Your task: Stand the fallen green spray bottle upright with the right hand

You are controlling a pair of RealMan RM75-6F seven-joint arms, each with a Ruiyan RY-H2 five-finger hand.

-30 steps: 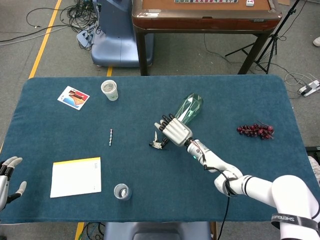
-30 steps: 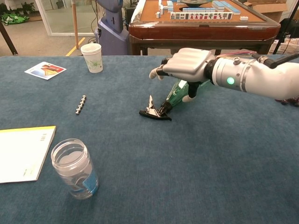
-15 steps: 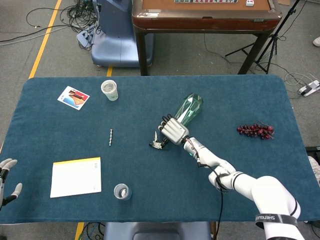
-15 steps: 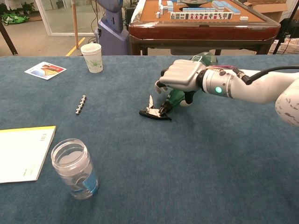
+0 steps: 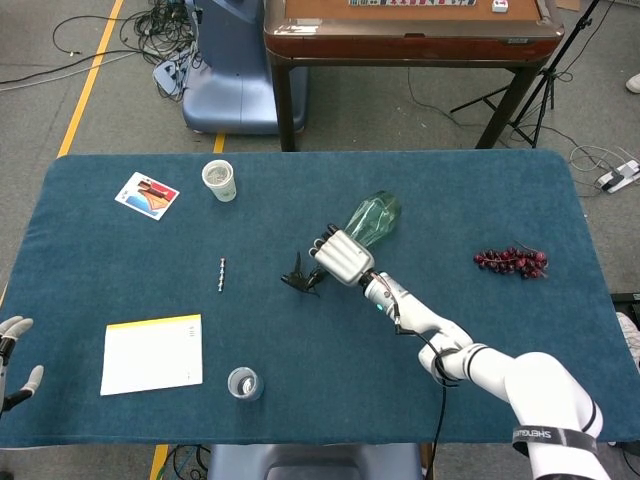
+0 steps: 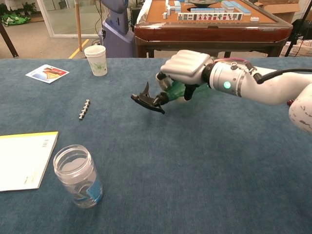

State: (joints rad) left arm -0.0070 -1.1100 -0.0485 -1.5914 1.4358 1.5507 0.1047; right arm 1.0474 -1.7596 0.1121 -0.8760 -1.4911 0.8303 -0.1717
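The green spray bottle (image 5: 372, 217) lies tilted, its black trigger nozzle (image 5: 300, 276) pointing left and raised off the blue table (image 5: 500, 200). My right hand (image 5: 340, 257) grips the bottle around its neck, just behind the nozzle. In the chest view the right hand (image 6: 187, 68) covers most of the bottle (image 6: 174, 90), and the nozzle (image 6: 146, 100) hangs clear above the cloth. My left hand (image 5: 10, 356) rests at the table's front left edge with fingers apart and nothing in it.
A paper cup (image 5: 219, 180) and a picture card (image 5: 147, 194) sit at the back left. A bead chain (image 5: 222, 274), a yellow-edged notepad (image 5: 152, 353) and a clear jar (image 5: 243, 383) lie left of the bottle. Grapes (image 5: 512, 261) lie to the right.
My right hand has closed around the bottle's neck and lifted it. The nozzle has left the table and swung left and upward. The left hand stays put.
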